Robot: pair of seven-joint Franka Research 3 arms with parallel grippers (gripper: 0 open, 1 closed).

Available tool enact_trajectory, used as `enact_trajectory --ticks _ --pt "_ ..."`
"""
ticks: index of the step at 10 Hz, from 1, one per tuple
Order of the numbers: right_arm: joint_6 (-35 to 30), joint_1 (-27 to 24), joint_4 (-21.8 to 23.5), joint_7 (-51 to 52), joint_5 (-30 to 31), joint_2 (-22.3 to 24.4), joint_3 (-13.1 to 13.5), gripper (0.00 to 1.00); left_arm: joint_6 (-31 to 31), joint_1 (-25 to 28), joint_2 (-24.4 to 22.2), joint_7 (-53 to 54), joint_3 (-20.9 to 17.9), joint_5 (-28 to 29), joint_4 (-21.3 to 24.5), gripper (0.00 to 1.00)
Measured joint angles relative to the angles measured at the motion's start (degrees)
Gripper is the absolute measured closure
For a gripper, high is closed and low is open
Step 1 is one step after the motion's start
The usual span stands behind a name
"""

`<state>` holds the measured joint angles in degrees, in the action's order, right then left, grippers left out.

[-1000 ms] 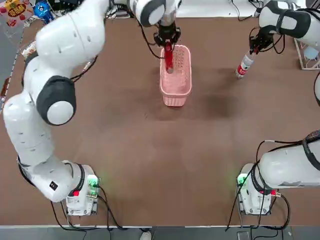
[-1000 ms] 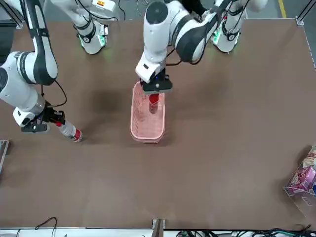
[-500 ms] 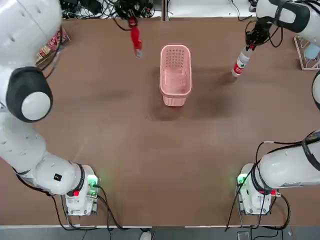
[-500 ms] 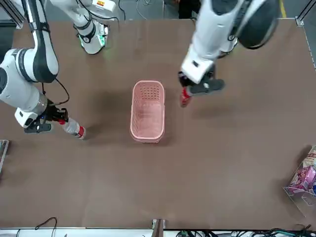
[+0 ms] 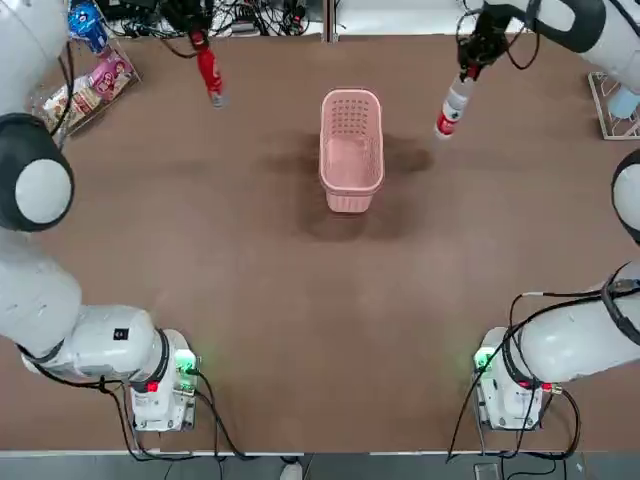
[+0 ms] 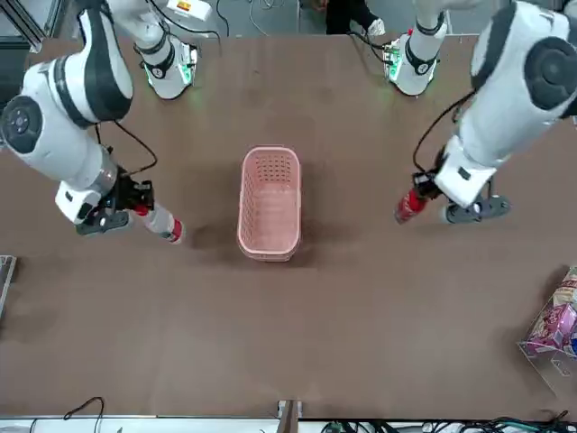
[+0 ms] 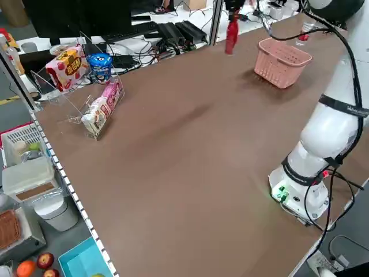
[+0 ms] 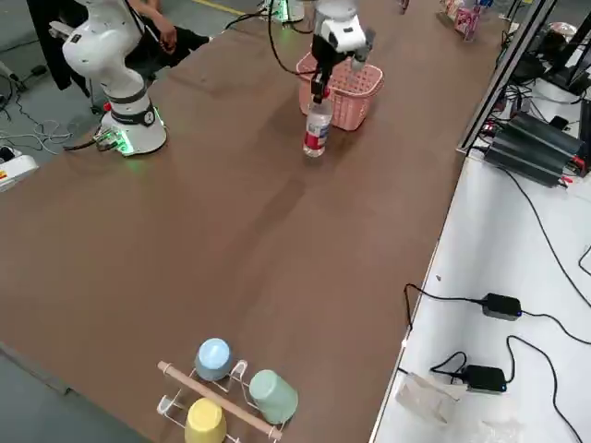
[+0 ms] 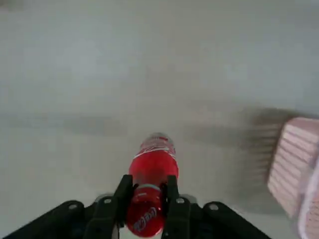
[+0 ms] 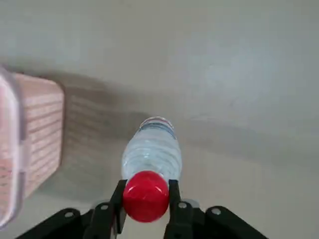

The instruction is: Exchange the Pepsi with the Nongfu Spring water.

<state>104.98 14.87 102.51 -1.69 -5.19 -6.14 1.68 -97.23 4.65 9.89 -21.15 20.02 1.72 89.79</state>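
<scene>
The all-red Pepsi (image 5: pixel 209 76) hangs tilted in my left gripper (image 5: pixel 196 42), which is shut on its neck, well to the left of the pink basket (image 5: pixel 351 187). In the left wrist view the Pepsi (image 9: pixel 150 168) sits between my fingers (image 9: pixel 121 195). The clear Nongfu Spring water (image 5: pixel 452 108) is held by its red cap in my shut right gripper (image 5: pixel 470 68), just right of the basket. It points down in the right wrist view (image 10: pixel 151 152), with the basket (image 10: pixel 36 144) beside it. From the front, the water (image 6: pixel 162 224) and the Pepsi (image 6: pixel 407 207) flank the basket (image 6: pixel 270 248), which holds nothing.
Snack packs in a clear stand (image 5: pixel 84 84) sit at the far left corner. A white rack (image 5: pixel 612 112) is at the right edge and a cup rack (image 8: pixel 226 392) stands at the right side. Cables run along the far edge.
My left gripper lifted the Pepsi out of the basket and carried it far to the left. My right gripper moved the water bottle leftward, closer to the basket.
</scene>
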Motion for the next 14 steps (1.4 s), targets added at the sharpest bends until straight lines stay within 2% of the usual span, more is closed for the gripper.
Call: enact_trajectory --ticks 3,5,6,8,11,14 --pt "-4.7 8.1 -5.7 -5.4 -0.3 0.4 -0.1 0.64 -14.4 11.6 -4.8 11.1 -0.1 0.0 14.6 0.68" --pt "-6.8 12.9 -9.1 -9.6 -0.3 0.6 -0.2 0.64 -26.4 15.1 -5.6 13.1 -0.2 0.1 24.9 0.68" --pt "-8.2 14.9 -11.4 -11.3 -0.3 0.7 -0.2 0.64 -29.4 15.4 -5.6 13.2 -0.2 0.2 28.4 0.68" --pt "-9.2 18.9 -14.1 -13.5 -0.3 0.8 -0.2 0.64 -30.6 15.3 -5.0 13.2 0.0 0.2 30.8 0.68" --pt "-8.2 24.6 -14.3 -14.5 -0.3 0.2 -0.2 0.64 -31.8 15.4 -2.3 13.3 0.0 0.9 31.1 0.68" --pt "-3.9 27.9 -14.1 -14.6 -0.3 -5.0 -0.2 0.64 -35.3 17.0 -0.5 13.3 -0.1 3.0 32.8 0.68"
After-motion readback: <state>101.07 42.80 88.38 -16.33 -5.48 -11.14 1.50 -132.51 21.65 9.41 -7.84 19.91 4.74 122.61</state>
